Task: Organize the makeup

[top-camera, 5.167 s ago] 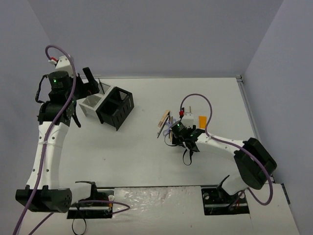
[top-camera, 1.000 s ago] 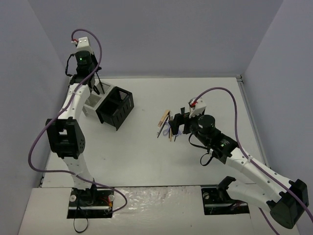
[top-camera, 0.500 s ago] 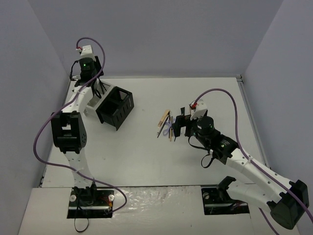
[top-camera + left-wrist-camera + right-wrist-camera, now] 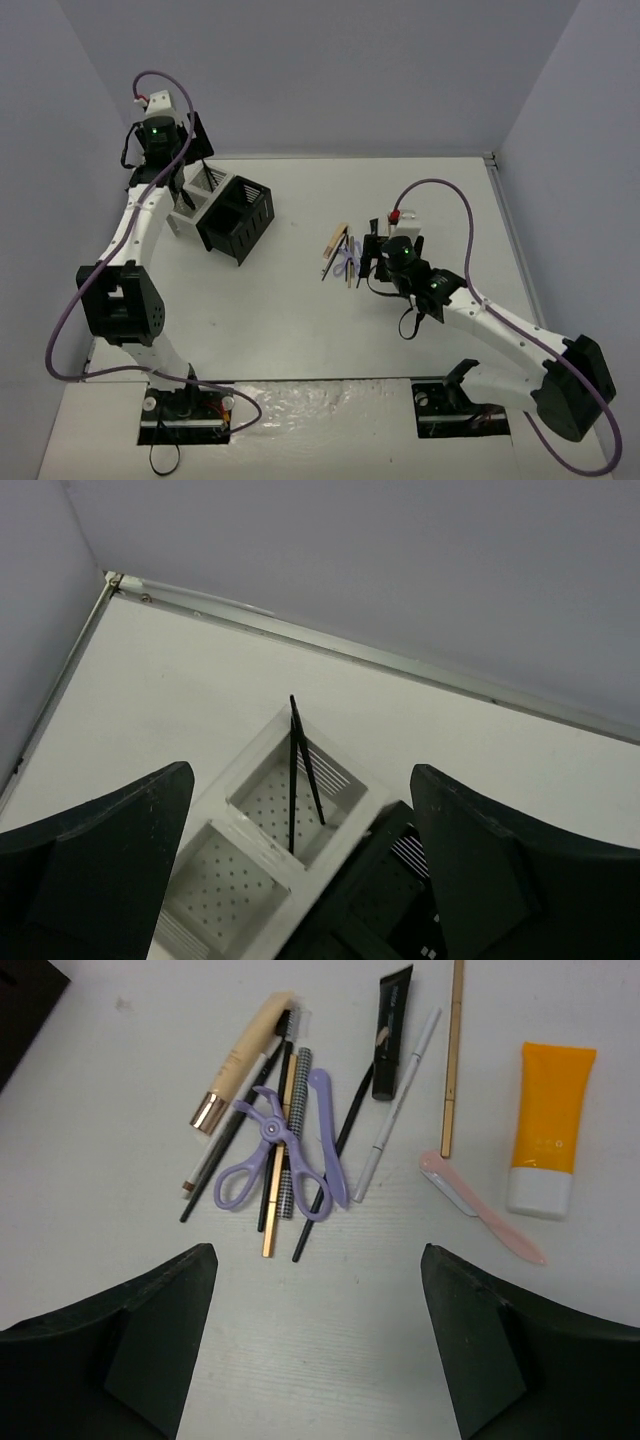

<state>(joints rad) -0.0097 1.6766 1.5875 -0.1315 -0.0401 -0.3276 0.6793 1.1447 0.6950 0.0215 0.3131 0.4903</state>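
Where the desk [image 4: 300,330] runs into its far left corner, the left gripper [image 4: 300,778] hangs above the white mesh box [image 4: 232,852], its jaws spread wide with nothing between them. Two thin black pencils [image 4: 292,795] lean upright in that box's far compartment. The near compartment shows only its dotted floor. A black mesh box [image 4: 238,218] sits against the white one's right side. A strip of bare desk separates the boxes from the metal edge rail [image 4: 350,652] at the wall.

The rest of the makeup lies loose mid-desk under the right gripper [image 4: 318,1260], whose jaws also stand apart and hold nothing. In the right wrist view, a lilac lash curler [image 4: 268,1150] overlaps a fan of pencils beside a beige tube [image 4: 240,1055]. A black tube [image 4: 392,1030] is at top centre and an orange tube [image 4: 548,1120] at the right, with a pink wand [image 4: 480,1210] just below it. Bare desk spreads below the pile and leftward toward the boxes.
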